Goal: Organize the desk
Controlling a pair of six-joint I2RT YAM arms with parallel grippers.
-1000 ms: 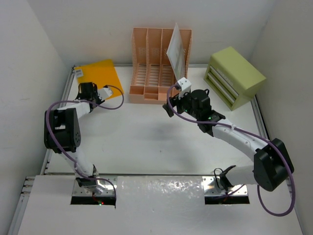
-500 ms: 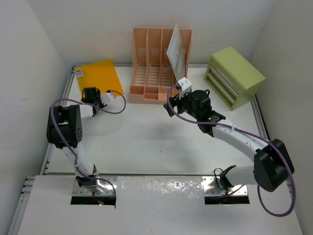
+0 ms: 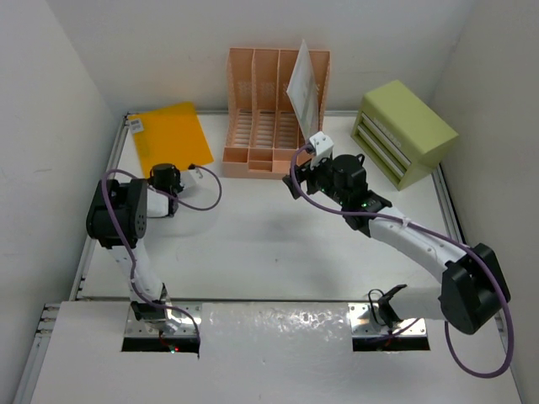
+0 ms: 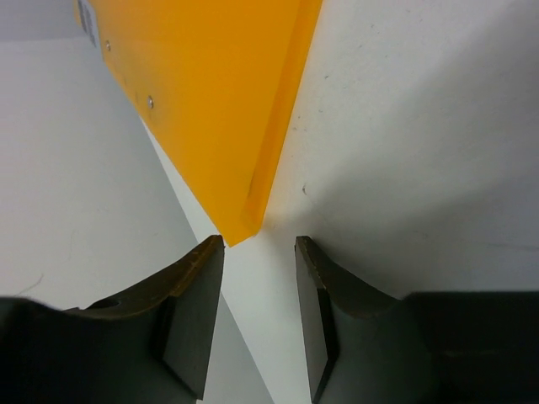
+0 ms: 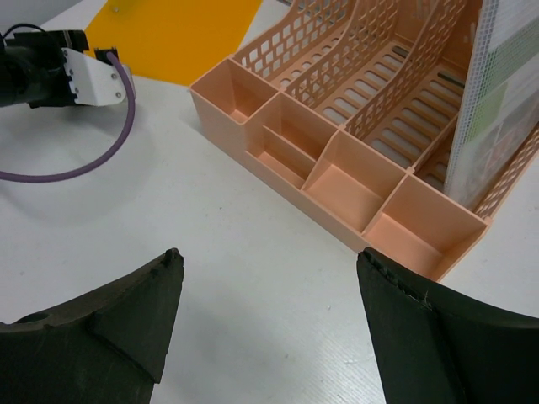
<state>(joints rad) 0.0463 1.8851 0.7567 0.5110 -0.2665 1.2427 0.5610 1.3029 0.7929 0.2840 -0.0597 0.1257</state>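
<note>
The desk point(image 3: 253, 244) is a wide white tabletop with metal rails. An orange folder point(image 3: 168, 135) lies flat at its far left. My left gripper point(image 3: 158, 175) sits low at the folder's near edge. In the left wrist view this gripper point(image 4: 259, 241) is partly open and holds nothing, with a folder point(image 4: 202, 93) corner just beyond its fingertips. My right gripper point(image 3: 301, 172) hovers wide open over bare desk in front of the peach file rack point(image 3: 274, 114). Nothing is between its fingers point(image 5: 152, 295), and the rack point(image 5: 337, 160) lies ahead.
A white mesh document pouch point(image 3: 305, 84) stands in the rack's right slot and leans a little. A lime-green drawer box point(image 3: 404, 130) sits at the far right. Walls close in the desk on three sides. A purple cable point(image 5: 76, 172) from the left arm loops over the desk.
My left gripper has come down lower at the folder's near edge, and its jaws have narrowed a little. The right arm has barely shifted.
</note>
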